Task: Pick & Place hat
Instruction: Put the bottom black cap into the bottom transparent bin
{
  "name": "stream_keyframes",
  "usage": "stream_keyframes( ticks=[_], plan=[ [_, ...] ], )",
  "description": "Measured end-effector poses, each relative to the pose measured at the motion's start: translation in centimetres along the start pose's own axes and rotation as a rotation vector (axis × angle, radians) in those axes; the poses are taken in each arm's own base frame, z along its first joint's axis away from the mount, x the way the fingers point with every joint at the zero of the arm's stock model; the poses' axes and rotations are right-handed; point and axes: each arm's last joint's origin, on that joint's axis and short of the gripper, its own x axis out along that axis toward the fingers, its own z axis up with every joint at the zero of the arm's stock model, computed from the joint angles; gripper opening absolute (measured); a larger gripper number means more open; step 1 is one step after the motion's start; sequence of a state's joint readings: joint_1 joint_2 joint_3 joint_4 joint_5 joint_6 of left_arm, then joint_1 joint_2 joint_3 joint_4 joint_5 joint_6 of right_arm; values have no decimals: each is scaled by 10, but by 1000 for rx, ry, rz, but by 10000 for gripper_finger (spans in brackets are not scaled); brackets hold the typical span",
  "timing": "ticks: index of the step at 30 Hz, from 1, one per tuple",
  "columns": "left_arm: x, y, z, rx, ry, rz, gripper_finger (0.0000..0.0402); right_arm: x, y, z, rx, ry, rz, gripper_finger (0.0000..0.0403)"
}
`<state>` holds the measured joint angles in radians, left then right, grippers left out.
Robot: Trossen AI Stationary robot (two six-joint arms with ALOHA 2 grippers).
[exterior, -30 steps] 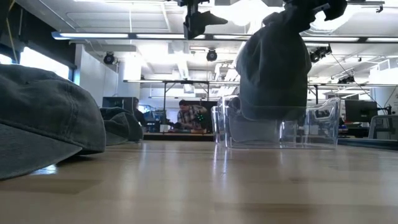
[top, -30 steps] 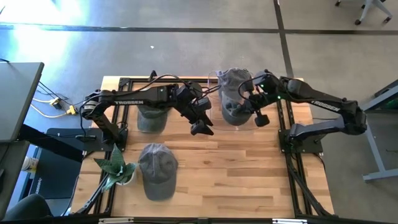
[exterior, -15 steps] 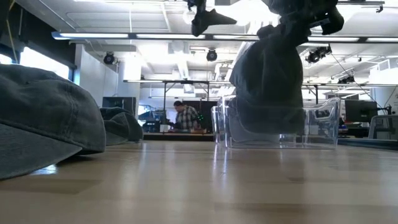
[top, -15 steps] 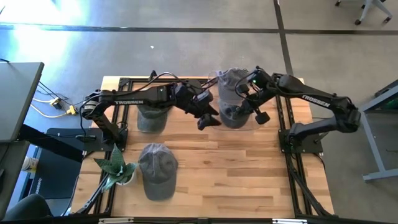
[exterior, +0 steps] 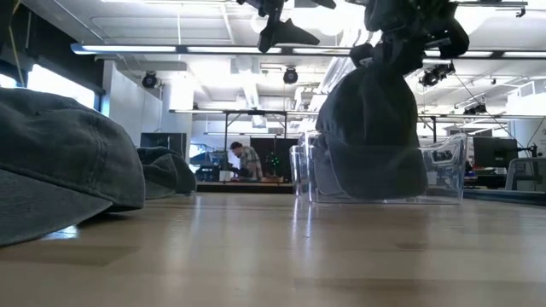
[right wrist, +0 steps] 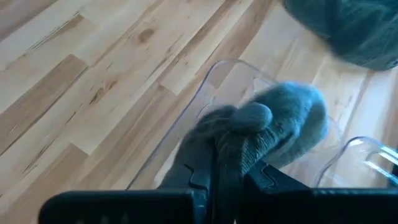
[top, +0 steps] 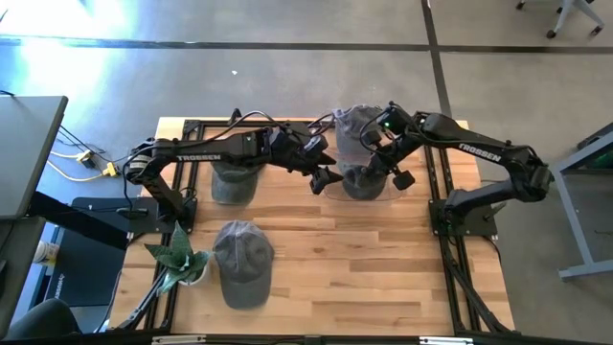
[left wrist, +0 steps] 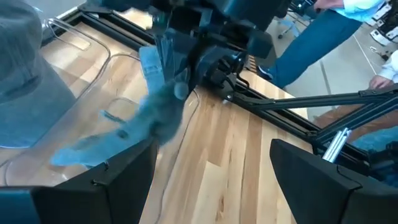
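A grey hat [exterior: 371, 128] hangs bunched from my right gripper [exterior: 401, 26] inside a clear plastic bin [exterior: 444, 179] at the table's far middle [top: 330, 120]. In the right wrist view the gripper [right wrist: 227, 155] is shut on the hat [right wrist: 280, 118]. My left gripper [top: 326, 179] hovers just left of the bin, open, fingers wide apart [left wrist: 211, 168] and facing the hat [left wrist: 155, 118]. Two more grey hats lie brim-down on the table: one at the far left [top: 233, 182], one at the near left [top: 244, 261]. My right gripper pinches a bunched fold at the hat's top [right wrist: 249, 124] between its two fingers, slanting down from above on the table's right. The hat hangs below the fingers, and its lower end [exterior: 375, 192] reaches the bin's floor.
A small potted plant [top: 177, 257] stands at the near left corner. Black frame rails [top: 445, 220] run along both sides of the table. The near right of the wooden top [top: 383, 278] is bare. A person [exterior: 247, 160] is in the room behind.
My right gripper has come down toward the bin with the hat. The hat has sunk from hanging above the bin's floor to reaching it. My left gripper has turned toward the bin and tipped up.
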<state>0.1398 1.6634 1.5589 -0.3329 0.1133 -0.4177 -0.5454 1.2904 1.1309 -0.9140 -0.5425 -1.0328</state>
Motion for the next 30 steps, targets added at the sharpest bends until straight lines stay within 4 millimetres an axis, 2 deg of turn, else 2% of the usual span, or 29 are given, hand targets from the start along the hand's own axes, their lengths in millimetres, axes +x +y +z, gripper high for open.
stream_keyframes(
  ticks=[9,22,27,30],
  plan=[
    [-1,5,2,-3,-15,31,307,11,-10,-12,39,43,30,37],
    [1,20,7,-8,-28,75,307,4,-17,-21,52,29,-1,105],
    [20,42,1,-2,11,133,307,-1,-20,-28,130,36,-22,142],
    [22,54,0,-21,34,160,307,-3,-21,-32,179,39,-29,154]
  ],
)
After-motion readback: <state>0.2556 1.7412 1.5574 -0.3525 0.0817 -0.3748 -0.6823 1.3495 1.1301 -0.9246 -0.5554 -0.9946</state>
